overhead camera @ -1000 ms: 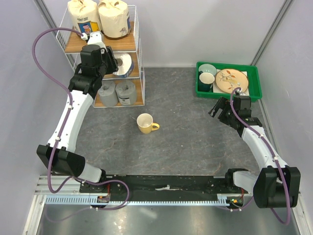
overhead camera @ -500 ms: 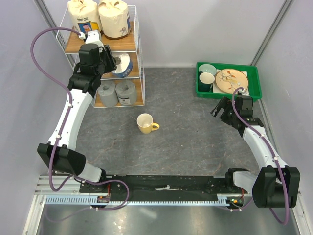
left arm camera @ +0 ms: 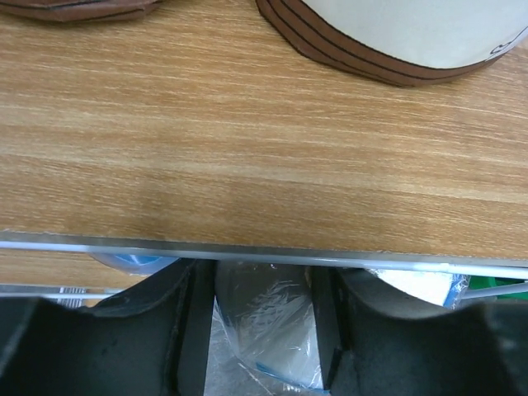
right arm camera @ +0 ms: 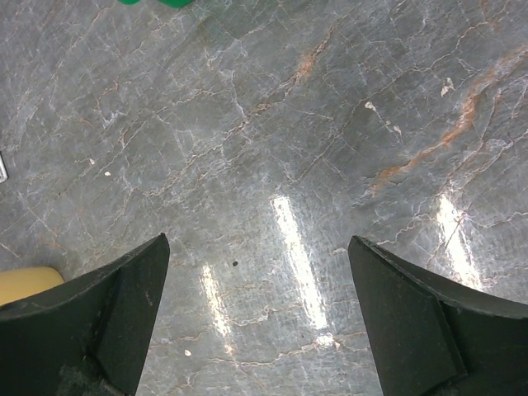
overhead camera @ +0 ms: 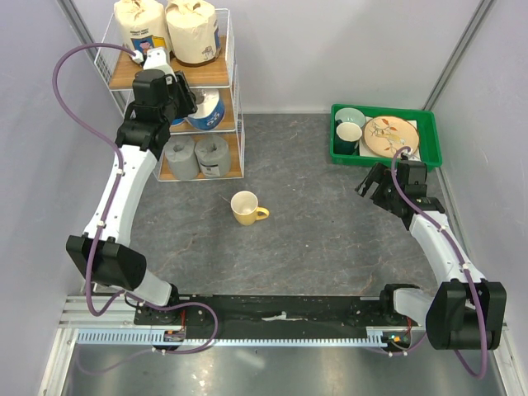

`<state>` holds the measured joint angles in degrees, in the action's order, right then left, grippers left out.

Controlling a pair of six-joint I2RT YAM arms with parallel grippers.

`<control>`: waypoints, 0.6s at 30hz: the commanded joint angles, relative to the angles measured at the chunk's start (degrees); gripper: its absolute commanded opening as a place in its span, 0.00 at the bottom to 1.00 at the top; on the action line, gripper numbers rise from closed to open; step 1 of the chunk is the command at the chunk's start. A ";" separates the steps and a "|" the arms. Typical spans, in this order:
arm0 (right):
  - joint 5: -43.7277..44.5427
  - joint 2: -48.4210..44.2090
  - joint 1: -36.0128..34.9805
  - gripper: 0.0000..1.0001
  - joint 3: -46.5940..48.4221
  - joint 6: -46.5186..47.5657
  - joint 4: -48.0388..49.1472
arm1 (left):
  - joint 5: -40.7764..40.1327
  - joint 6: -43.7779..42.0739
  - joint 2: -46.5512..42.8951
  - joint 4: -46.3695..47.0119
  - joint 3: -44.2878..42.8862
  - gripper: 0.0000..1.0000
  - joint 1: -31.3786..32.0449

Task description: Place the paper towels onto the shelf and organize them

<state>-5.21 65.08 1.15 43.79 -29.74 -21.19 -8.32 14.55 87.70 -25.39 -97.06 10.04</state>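
White-and-blue plastic wrap shows between the fingers of the left gripper (left arm camera: 262, 280), which is closed partway on that paper towel roll (left arm camera: 264, 330) at the middle tier of the shelf (overhead camera: 124, 76), just under its top board (left arm camera: 247, 148). Two cream rolls (overhead camera: 194, 33) stand on the shelf's top tier and two grey rolls (overhead camera: 213, 155) on its bottom tier. Well to the right of the shelf, the right gripper (right arm camera: 260, 272) hangs spread wide and empty over the grey worktop (right arm camera: 289, 124).

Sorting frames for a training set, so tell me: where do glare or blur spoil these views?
Right wrist: lamp glare streaks the grey tabletop. Left wrist: the wooden board looks slightly soft up close, and the wrapped roll shows glints on its plastic. Top external: evenly lit, sharp, faint shadows.
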 commanded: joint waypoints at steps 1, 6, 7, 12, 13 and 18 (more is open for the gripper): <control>0.47 0.05 0.17 0.98 2.79 0.64 0.36 | -0.74 1.27 0.37 5.26 -2.70 0.57 -1.08; 0.73 0.05 0.17 0.98 2.70 0.73 0.18 | -0.03 2.50 -0.86 5.70 -2.61 0.69 -1.43; 0.82 -0.04 0.17 0.98 2.62 0.91 0.10 | 0.40 2.50 -1.21 5.79 -2.44 0.70 -1.52; 0.73 0.05 0.17 0.98 2.26 0.73 0.19 | 0.93 2.94 -3.24 6.67 -2.08 0.72 -1.78; 0.64 0.13 0.17 0.98 2.26 0.73 0.18 | 1.19 3.03 -3.50 6.84 -2.08 0.72 -1.78; 0.56 -0.04 0.17 0.98 2.26 0.73 0.18 | 2.69 3.73 -6.13 9.12 -0.59 0.72 -2.22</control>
<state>-5.13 65.21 1.15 44.18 -29.71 -21.52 -6.76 15.38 85.97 -25.50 -97.08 8.75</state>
